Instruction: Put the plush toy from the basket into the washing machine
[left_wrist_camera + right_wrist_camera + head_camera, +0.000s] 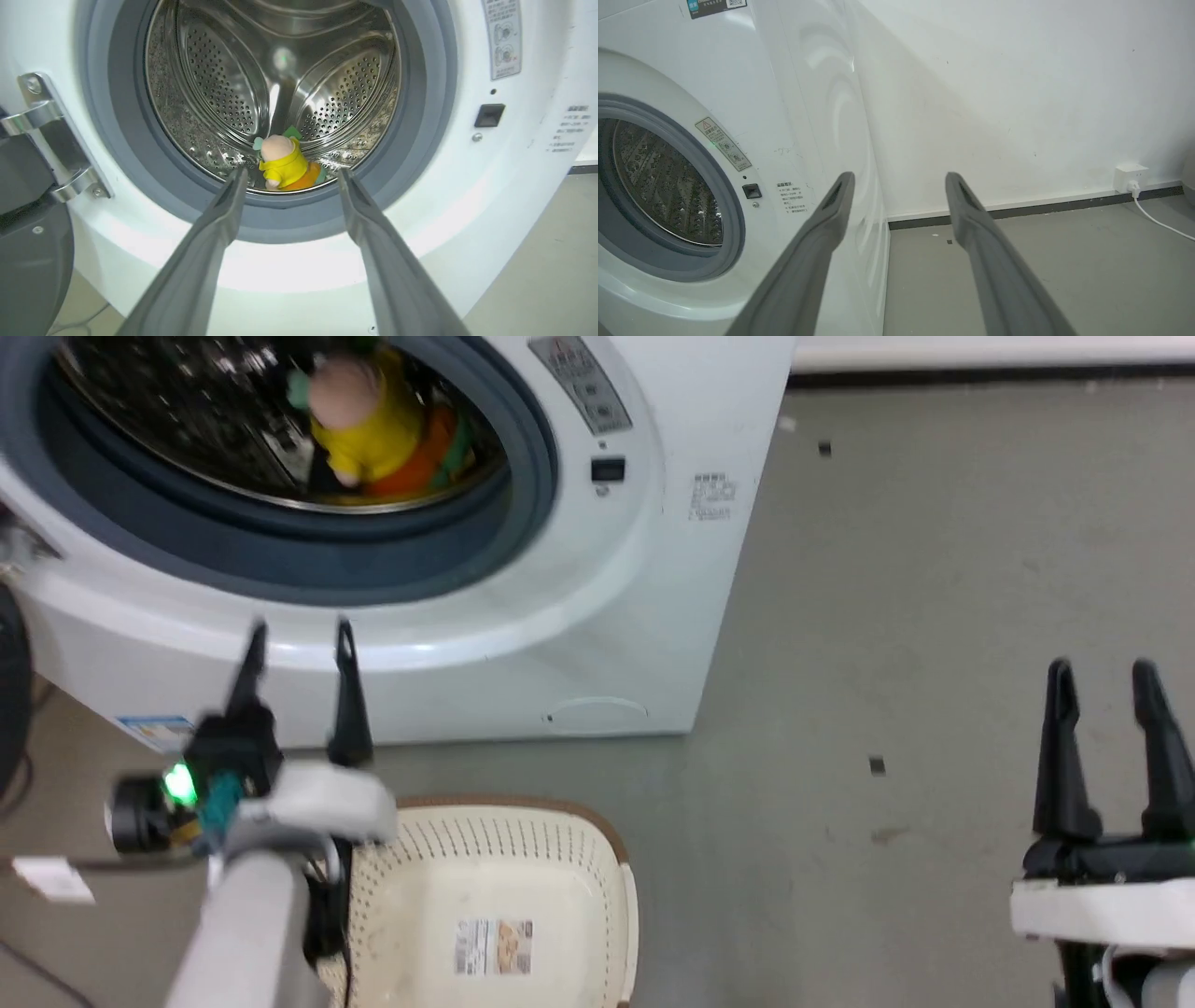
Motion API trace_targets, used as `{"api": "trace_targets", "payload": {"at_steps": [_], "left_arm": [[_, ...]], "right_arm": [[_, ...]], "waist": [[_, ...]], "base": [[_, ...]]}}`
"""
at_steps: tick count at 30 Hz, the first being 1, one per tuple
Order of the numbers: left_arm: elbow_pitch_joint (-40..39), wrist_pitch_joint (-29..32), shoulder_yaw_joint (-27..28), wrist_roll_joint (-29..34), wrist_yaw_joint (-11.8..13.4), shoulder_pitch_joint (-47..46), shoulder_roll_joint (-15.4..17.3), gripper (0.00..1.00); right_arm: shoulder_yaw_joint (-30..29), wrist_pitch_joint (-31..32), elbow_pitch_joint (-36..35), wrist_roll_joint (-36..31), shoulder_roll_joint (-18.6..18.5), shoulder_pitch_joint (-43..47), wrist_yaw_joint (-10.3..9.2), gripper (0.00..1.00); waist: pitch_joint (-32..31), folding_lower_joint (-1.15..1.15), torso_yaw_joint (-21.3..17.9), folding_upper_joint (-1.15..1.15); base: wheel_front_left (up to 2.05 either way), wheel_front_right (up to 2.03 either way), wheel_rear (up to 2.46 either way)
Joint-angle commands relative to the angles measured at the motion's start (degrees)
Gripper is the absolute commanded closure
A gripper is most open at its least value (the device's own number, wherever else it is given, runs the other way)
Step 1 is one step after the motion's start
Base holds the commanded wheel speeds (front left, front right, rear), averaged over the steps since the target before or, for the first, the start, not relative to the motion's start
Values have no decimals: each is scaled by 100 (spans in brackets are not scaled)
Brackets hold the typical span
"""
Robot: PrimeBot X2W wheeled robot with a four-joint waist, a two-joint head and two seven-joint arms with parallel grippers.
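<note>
Logged plush toy (pixel 282 163) inside washing machine (pixel 597 616), sitting at lower front edge of steel drum (pixel 224 93) just behind grey gasket, head up, long axis slanted. Noted left gripper (pixel 301 630) spread and holding nothing, outside porthole rim above basket (pixel 504 803), aimed straight in with toy dead ahead and deeper. Noted right gripper (pixel 1102 670) likewise parted and empty, well off right; left arm judged nearer, placement judged done.

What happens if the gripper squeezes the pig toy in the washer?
Probably this: the plush toy looks soft and stuffed, so it would likely squash and flop. It's small, so probably light. It sits low in the drum, so it likely won't roll.
</note>
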Motion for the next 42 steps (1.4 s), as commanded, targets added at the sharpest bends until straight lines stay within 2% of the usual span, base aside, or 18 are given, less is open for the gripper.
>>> {"api": "trace_targets", "payload": {"at_steps": [1,10,18,19,42], "left_arm": [[-68,-31,10,28,-32,212,-50,0],[-477,-31,204,260,-77,1499,-294,0],[-626,-31,277,453,-174,2010,-407,0],[-601,1,267,418,-158,1967,-399,100],[-771,225,321,512,-260,1992,-466,100]], "right_arm": [[21,-24,57,-85,-1,142,-4,0],[204,-24,352,-399,-1,703,-4,0],[316,-24,457,-463,-1,1006,-4,0],[312,1,442,-452,0,937,0,100],[373,221,478,-586,0,863,-1,100]], "waist": [[-339,1,100,0],[-1027,1,208,0],[-1287,1,265,0],[-1285,1,260,0],[-1303,1,258,0]], "base": [[0,0,0],[0,0,0],[0,0,0],[0,0,0],[0,0,0]]}}
